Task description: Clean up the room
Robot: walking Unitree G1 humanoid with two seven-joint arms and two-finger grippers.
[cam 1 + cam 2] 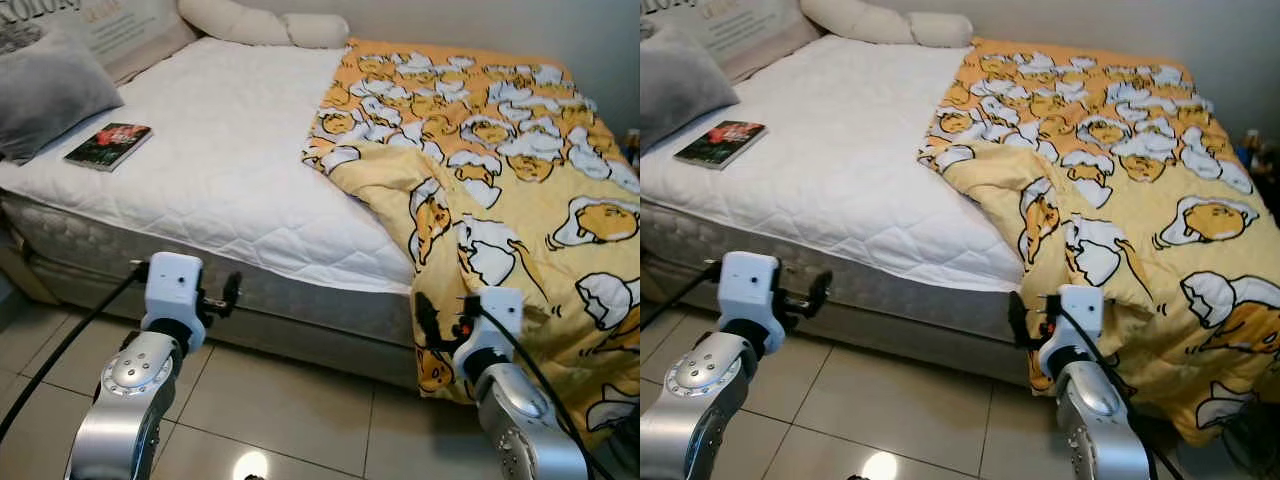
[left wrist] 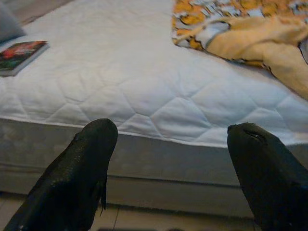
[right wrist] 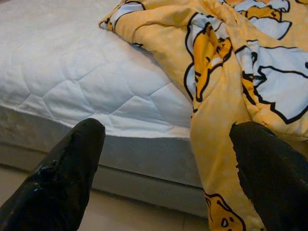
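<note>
Facing the bed, both end effectors raised and empty, blanket not yet taken.

I stand at the bed's (image 1: 300, 300) side with my left end effector (image 2: 168, 163) and right end effector (image 3: 166, 168) spread wide, gripping nothing. The blanket (image 1: 500, 180) lies bunched over the mattress from 12 to 3 o'clock, one fold spilling off the edge toward the floor just ahead of my right end effector. A book (image 1: 108, 146) sits at 10 o'clock beside a grey pillow (image 1: 45, 90). I judge this the approach step of making the bed: next I should reach my right end effector to the hanging fold, close on its hem, and draw it across the bare mattress.
</note>
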